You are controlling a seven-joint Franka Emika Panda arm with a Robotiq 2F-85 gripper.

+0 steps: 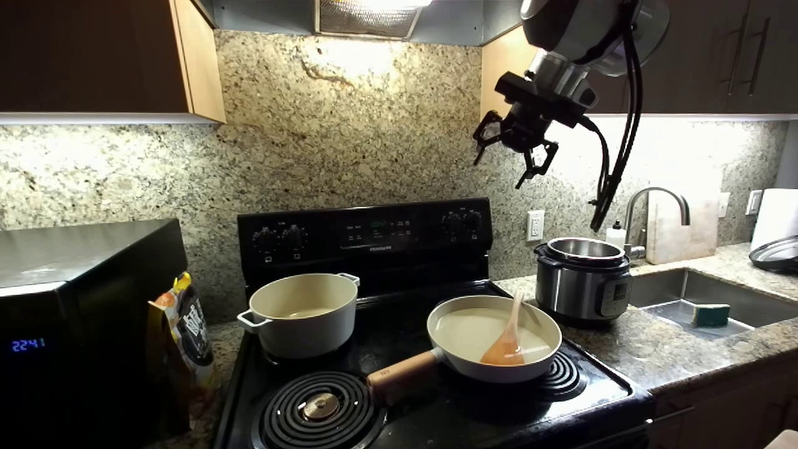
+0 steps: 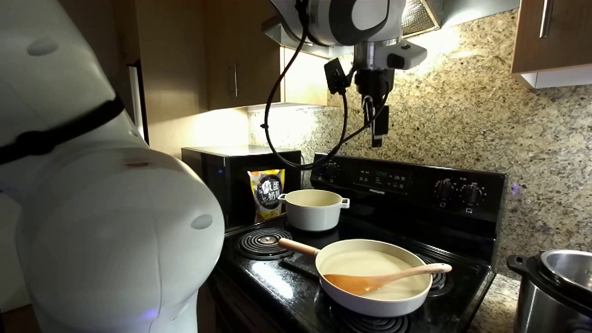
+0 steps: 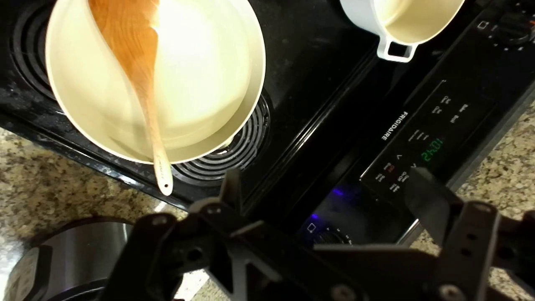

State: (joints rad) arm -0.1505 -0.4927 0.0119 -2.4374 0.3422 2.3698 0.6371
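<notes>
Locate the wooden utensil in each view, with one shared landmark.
In an exterior view: wooden utensil, lower right of centre, handle upward.
In an exterior view: wooden utensil, lower right of centre, handle rightward.
Wrist view: wooden utensil, upper left, cut by top edge, handle downward.
Shared landmark: deep pot, visible in all three.

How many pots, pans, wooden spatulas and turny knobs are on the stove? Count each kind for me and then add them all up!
1 pot
1 pan
1 wooden spatula, sitting in the pan
4 knobs
Total: 7
</notes>
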